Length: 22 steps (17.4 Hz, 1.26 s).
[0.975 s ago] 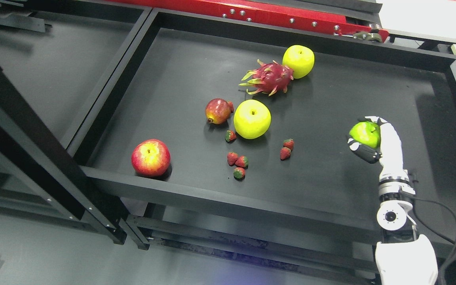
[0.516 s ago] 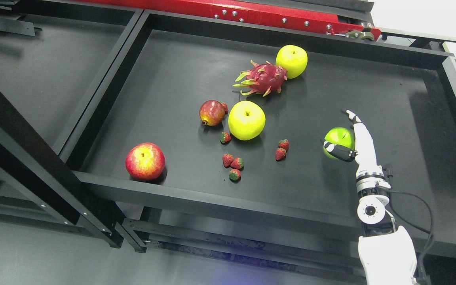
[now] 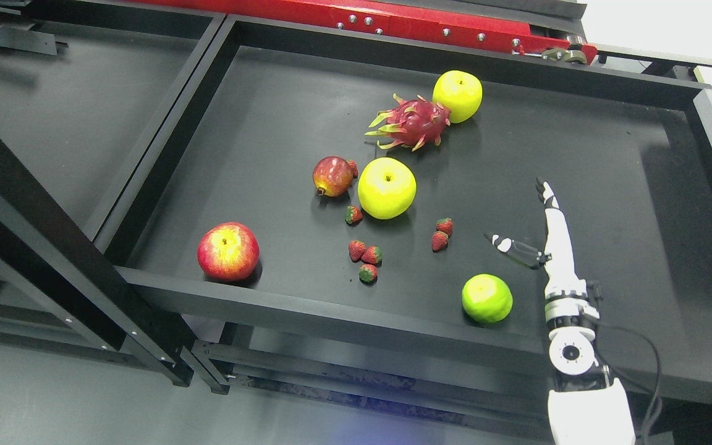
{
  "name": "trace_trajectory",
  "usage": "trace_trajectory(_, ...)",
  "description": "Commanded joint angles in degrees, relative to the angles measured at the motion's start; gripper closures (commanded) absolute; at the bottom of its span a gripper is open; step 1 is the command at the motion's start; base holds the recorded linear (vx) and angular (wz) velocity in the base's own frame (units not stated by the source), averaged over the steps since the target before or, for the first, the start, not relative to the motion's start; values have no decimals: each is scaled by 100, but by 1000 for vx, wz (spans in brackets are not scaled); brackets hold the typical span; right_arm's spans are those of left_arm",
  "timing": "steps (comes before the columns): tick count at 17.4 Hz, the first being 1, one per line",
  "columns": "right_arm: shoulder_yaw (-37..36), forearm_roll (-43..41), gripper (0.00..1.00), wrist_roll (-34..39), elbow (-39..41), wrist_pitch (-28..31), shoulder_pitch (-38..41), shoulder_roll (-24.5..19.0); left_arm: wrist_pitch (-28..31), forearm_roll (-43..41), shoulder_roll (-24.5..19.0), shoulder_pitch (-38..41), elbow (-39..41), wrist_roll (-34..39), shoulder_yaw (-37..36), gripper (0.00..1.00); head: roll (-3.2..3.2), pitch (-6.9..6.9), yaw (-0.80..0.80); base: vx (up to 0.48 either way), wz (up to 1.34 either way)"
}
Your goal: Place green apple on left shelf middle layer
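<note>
Green apple (image 3: pixel 487 298) rests on shelf tray (image 3: pixel 343 318) near front rim; right hand (image 3: pixel 544 238) beside it, fingers spread, empty.

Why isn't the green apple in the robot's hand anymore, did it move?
Yes. The green apple left the open right hand and now sits lower, near the shelf's front rim, right of the strawberries.

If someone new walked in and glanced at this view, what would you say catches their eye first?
Probably the bright fruit on the black shelf: a green apple lying free near the front edge, with the right hand open just beside it, fingers spread and holding nothing. Next come the spiky pink dragon fruit towards the back, between two yellow apples, and the red apple at the front left corner.
</note>
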<state>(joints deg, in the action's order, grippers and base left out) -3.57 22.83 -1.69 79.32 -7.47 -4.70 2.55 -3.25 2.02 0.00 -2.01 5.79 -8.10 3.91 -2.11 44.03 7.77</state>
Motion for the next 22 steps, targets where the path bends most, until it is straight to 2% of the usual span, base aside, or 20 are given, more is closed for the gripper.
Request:
trace_trajectory(1,-337,-1114,0,2,1743,-87,1110,-155,0,0,-100,-1,-7,1,4,0,0,0,0,0,0)
trace_trajectory(5,-355,-1404,0,-7,1947,-307,1419,-155,0,0,-100,-1,1,1,-13,0,0,0,0,0,0)
trace_trajectory(10,-198,-1571,0,37,1807,17,1288,-155,0,0,-100,-1,1,1,-13,0,0,0,0,0,0)
trace_trajectory(15,207,-1571,0,265,1728,35,1279,-155,0,0,-100,-1,1,1,4,0,0,-1,0,0,0)
trace_trajectory(22,243,-1571,0,222,1719,44,1288,-155,0,0,-100,-1,-7,1,4,0,0,-1,0,0,0)
